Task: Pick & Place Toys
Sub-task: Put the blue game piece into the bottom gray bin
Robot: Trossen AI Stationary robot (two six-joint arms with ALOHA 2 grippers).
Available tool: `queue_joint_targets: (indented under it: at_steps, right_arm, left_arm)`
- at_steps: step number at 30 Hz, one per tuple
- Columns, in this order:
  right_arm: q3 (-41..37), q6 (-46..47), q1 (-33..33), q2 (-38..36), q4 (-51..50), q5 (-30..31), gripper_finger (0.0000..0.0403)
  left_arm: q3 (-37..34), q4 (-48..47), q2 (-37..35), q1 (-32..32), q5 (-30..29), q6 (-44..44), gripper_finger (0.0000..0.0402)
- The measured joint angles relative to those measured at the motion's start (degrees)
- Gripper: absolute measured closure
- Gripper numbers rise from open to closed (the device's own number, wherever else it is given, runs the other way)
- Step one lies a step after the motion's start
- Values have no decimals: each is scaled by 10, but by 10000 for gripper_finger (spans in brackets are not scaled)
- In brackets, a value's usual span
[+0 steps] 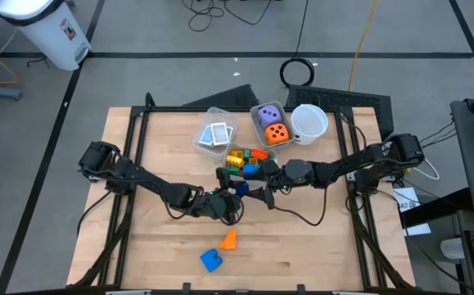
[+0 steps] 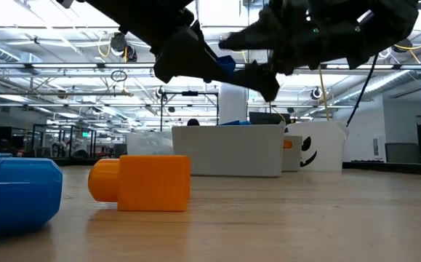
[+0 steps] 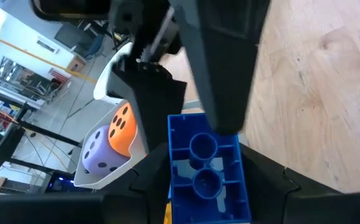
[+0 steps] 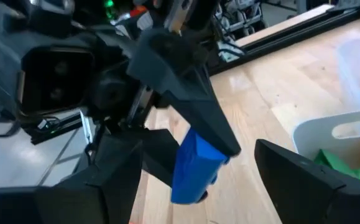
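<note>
From above, your left hand (image 1: 235, 195) and right hand (image 1: 257, 190) meet over the middle of the tabletop (image 1: 318, 246), just in front of the bin of blocks (image 1: 245, 160). A blue block (image 1: 241, 188) sits between them; it looks like a handover, or a carry to that bin.

From the low view, the blue block (image 2: 227, 64) is lifted well above the tabletop, with the dark fingers around it.

In the left wrist view, the left hand is grasping the blue block (image 3: 207, 171) by its sides, hollow underside toward the camera. Keep this grip steady until the other hand has closed.

In the right wrist view, the right hand's fingers (image 4: 304, 180) stand spread on both sides of the blue block (image 4: 195, 165) and do not touch it. Center them on the free faces, away from the left fingers, before you close.

Around: the orange block (image 1: 229, 238) and another blue block (image 1: 211, 260) lie near the front edge, close together. The dice bin (image 1: 257, 111), the cards bin (image 1: 204, 139) and the white cup (image 1: 309, 123) stand toward the back edge. The crossing arms are the main obstacle.
</note>
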Motion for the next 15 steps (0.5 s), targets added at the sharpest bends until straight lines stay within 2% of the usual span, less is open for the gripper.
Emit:
queue_joint_targets:
  at_steps: [4, 8, 15]
  right_arm:
    - [1, 0, 0, 0, -5, 3, 142]
    - [0, -3, 0, 0, -9, 3, 187]
    - [0, -11, -3, 0, -17, 4, 288]
  left_arm:
    - [0, 0, 0, 0, 0, 0, 251]
    - [0, 5, 0, 0, 0, 0, 253]
    - [0, 24, 0, 5, -2, -5, 219]
